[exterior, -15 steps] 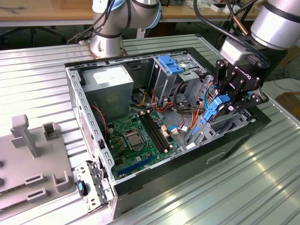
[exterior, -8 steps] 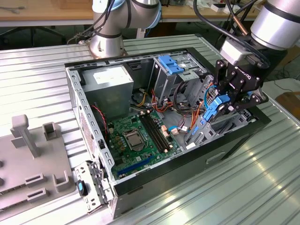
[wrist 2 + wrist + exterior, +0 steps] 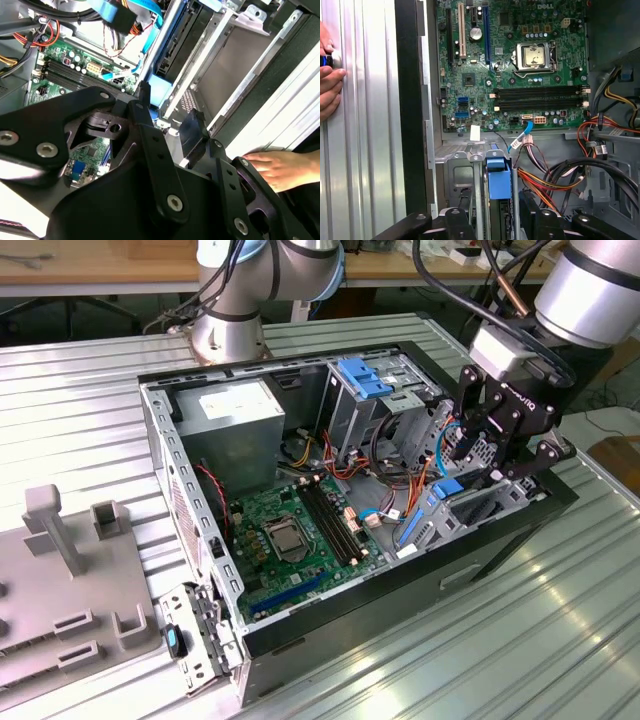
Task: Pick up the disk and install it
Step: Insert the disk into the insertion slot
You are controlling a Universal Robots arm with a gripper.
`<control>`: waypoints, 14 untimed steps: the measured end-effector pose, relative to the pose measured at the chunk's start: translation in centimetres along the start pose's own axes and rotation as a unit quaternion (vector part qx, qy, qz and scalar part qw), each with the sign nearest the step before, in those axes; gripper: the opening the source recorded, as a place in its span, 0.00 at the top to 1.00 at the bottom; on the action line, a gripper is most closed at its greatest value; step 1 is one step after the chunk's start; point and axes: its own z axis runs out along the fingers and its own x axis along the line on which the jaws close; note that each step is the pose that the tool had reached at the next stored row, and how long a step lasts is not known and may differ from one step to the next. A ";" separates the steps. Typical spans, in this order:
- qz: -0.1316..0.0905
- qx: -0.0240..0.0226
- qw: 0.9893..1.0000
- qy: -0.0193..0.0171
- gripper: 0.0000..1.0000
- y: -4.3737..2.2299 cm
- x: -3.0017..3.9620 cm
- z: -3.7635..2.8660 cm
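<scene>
Scanning from the exterior view's left: loose cables (image 3: 390, 475) crowd beside the disk (image 3: 445, 490), standing on edge in its bay (image 3: 500, 502); my pincer (image 3: 492, 465) straddles it, released. A skewed close could snag those wires.

- Table (image 3: 470, 640): ribbed bare metal, throwing back a bright sheen.
- Computer case (image 3: 165, 460): dull grey sheet metal inside, matt black shell outside.
- Circuit board (image 3: 290, 530): green and faintly glossy, with a shiny metal socket in the middle.
- Disk (image 3: 498, 181): smooth bright blue plastic on the rail, dark body beneath it.
- Gripper (image 3: 495, 468): matt black links dotted with small shiny screw heads.
- Arm (image 3: 590, 290): smooth silver metal with a satin look.
- Stand (image 3: 60, 560): matt grey plastic.
</scene>
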 end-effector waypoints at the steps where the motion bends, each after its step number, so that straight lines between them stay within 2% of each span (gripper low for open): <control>1: 0.000 0.000 1.000 0.000 0.50 0.00 0.00 0.00; 14: 0.000 0.000 1.000 0.000 0.50 0.00 0.00 0.03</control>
